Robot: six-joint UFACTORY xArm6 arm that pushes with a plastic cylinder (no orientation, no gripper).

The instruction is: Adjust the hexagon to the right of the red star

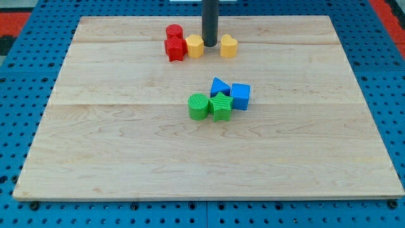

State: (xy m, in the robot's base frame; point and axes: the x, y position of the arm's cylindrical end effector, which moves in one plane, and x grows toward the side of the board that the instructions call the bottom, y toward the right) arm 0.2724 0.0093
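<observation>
Near the view's top, my tip (210, 44) is standing between the yellow hexagon (195, 46) and a yellow block (228, 46), grasping nothing. That hexagon is touching the red star (174, 49) on the star's right. A red cylinder (174, 31) is sitting partly hidden behind the star.

The yellow hexagon (195, 46) lay flat near the board's top edge, touching the red star (174, 49) on its left.
</observation>
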